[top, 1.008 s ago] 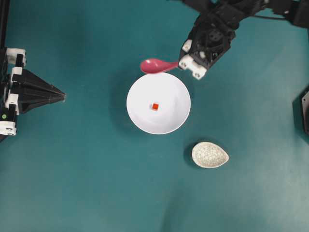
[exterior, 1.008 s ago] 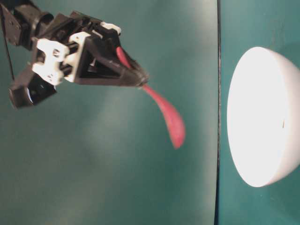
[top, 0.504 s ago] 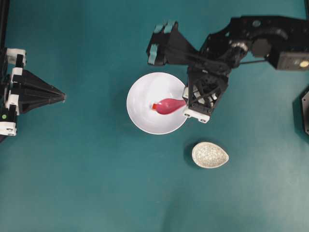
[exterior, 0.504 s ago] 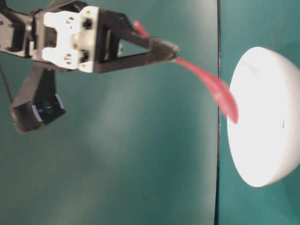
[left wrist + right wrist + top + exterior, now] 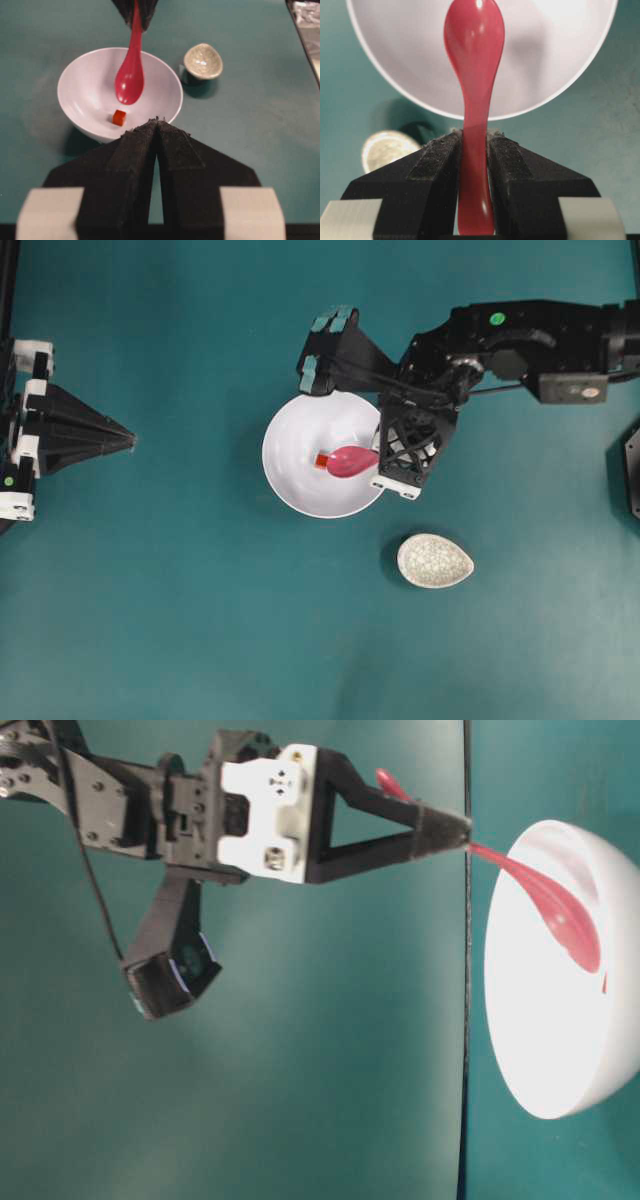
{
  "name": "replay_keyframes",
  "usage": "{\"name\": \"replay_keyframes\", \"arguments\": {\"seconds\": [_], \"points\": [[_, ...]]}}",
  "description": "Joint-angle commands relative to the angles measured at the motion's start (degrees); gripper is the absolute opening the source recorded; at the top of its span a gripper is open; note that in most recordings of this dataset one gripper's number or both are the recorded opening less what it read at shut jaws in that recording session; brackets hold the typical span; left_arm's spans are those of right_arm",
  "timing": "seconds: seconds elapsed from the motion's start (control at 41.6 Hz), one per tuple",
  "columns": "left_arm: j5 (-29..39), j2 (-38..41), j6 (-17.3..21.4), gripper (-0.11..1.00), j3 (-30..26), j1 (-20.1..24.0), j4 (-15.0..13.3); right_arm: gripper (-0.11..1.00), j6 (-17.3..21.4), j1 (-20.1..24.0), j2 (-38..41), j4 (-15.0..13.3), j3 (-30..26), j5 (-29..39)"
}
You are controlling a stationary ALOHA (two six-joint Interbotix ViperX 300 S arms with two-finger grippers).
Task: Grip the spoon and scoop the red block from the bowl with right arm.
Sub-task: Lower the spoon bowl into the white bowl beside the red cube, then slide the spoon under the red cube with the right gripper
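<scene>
Overhead view: spoon is held partly over the bowl, scoop toward 9 o'clock, handle toward 3, block touching or just off its tip. It looks light, stiff and glossy, likely slippery, so my right gripper clamps the handle. My left gripper is closed, empty.

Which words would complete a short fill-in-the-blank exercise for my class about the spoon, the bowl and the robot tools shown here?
1. The right tool is shut on the handle of the pink ____.
2. The spoon's scoop hangs over the inside of the white ____, next to the red block.
3. The small speckled dish sits on the table ____ the bowl.
4. The left tool holds ____.

Missing words: spoon; bowl; outside; nothing
</scene>
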Motion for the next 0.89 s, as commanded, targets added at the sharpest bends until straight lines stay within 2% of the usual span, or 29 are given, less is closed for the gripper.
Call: {"name": "replay_keyframes", "arguments": {"seconds": [0.0, 0.864], "points": [[-0.3, 0.3, 0.1, 0.0, -1.6, -0.1, 0.1, 0.23, 0.1, 0.2, -0.4, -0.5, -0.6, -0.3], [0.7, 0.1, 0.2, 0.0, -1.6, -0.1, 0.3, 0.23, 0.1, 0.2, 1.7, -0.7, -0.4, -2.9]]}}
